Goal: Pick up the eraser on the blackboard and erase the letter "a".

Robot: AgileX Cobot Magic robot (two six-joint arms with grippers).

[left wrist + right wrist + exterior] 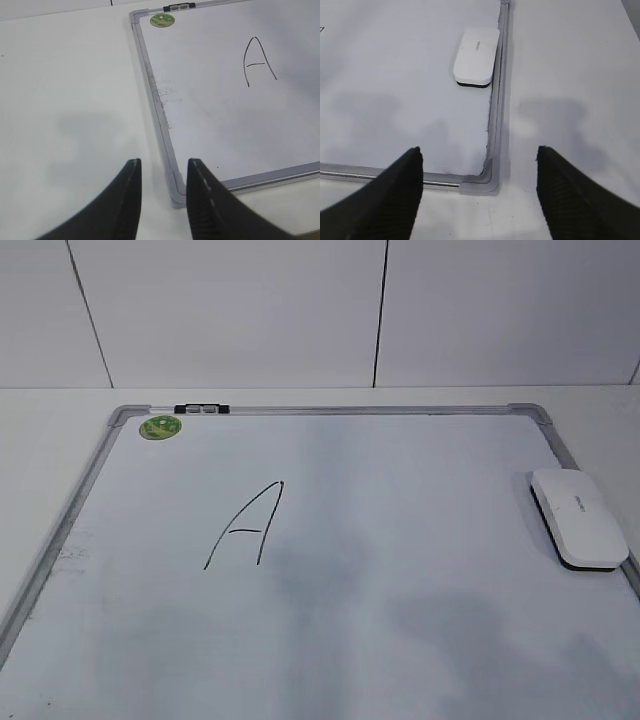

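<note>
The eraser [578,517], a white rounded block with a black base, lies on the right side of the whiteboard [400,480], against its frame. It also shows in the right wrist view [476,56]. No lowercase "a" shows in any view. A tall capital "A" [245,527] is drawn left of the board's middle and also shows in the left wrist view [258,60]. My left gripper [164,162] is open and empty over the board's near left corner. My right gripper [479,150] is wide open and empty over the near right corner, well short of the eraser. Neither gripper shows in the exterior view.
A round green sticker [160,425] and a small black-and-silver clip [201,409] sit at the board's far left corner. The board lies flat on a white table [65,100], with a white tiled wall [300,310] behind. Faint smudges mark the board's left edge [165,92].
</note>
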